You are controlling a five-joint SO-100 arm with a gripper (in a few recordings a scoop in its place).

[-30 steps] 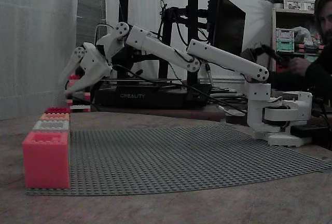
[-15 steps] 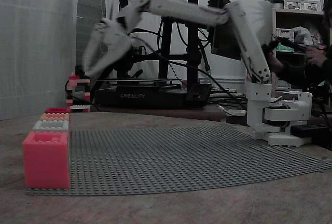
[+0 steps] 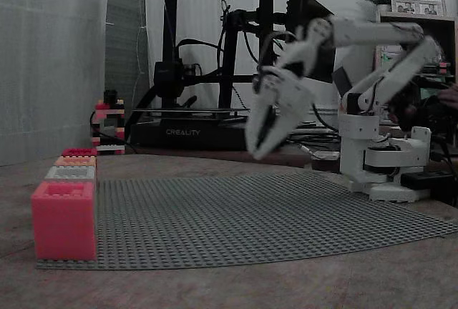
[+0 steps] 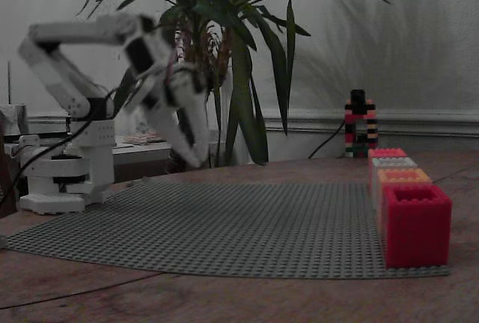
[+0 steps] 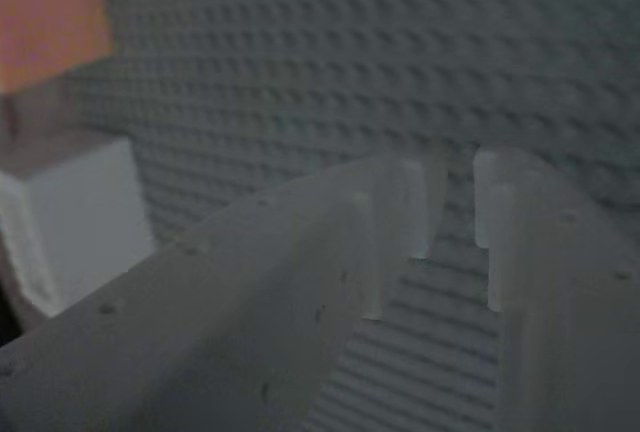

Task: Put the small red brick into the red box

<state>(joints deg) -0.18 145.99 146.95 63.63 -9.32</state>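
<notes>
The red box [image 4: 416, 222] sits at the lower right of a fixed view, nearest the camera in a row of four open-topped brick boxes along the right edge of the grey studded baseplate [image 4: 224, 226]; behind it stand a pale orange box [image 4: 403, 176], a grey-white box [image 4: 392, 163] and a pinkish-coral box [image 4: 387, 153]; in the other fixed view the row runs up the lower left, with the coral box [image 3: 64, 219] nearest and the red box [image 3: 79, 152] farthest; whether the small red brick lies inside any box cannot be told from these angles; the gripper [image 3: 259, 150] hangs in the air above the middle of the baseplate, blurred, pointing down, well apart from the boxes; in the wrist view the gripper [image 5: 455, 237] has its two pale fingers close together with a narrow gap and nothing between them; the white arm folds back to its base [image 3: 390, 159] at the right of that fixed view; behind stand a black 3D printer [image 3: 215, 59] and a small brick tower [image 3: 109, 124]; a potted plant [image 4: 232, 54] rises at top centre of the other fixed view.
</notes>
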